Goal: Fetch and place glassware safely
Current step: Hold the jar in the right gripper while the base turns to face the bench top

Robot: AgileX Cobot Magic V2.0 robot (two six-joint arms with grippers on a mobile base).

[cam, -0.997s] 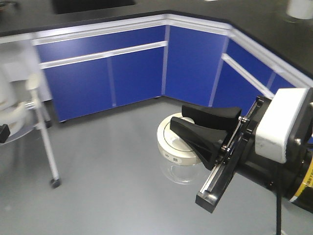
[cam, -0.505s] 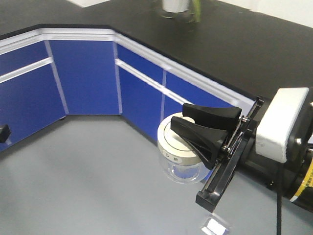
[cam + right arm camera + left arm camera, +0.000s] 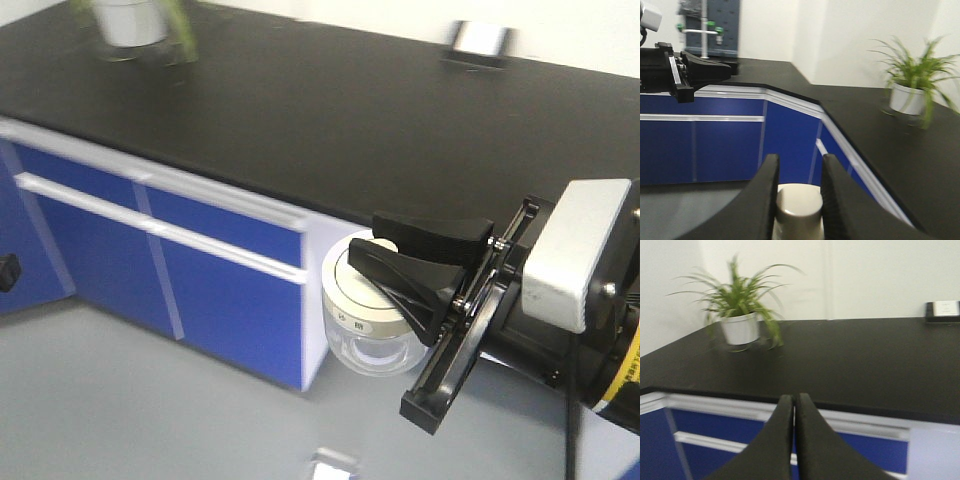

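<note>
Gripping the squat clear glass jar with cream-white lid by its knob alone, the right hand held it aloft beside the black desk; the left hand was closed, empty. A possibly loose lid could let the glass fall.

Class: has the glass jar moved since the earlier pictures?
Yes. In the right gripper, the glass jar swung rightward: the plant pot, earlier right of it, is now left.
</note>
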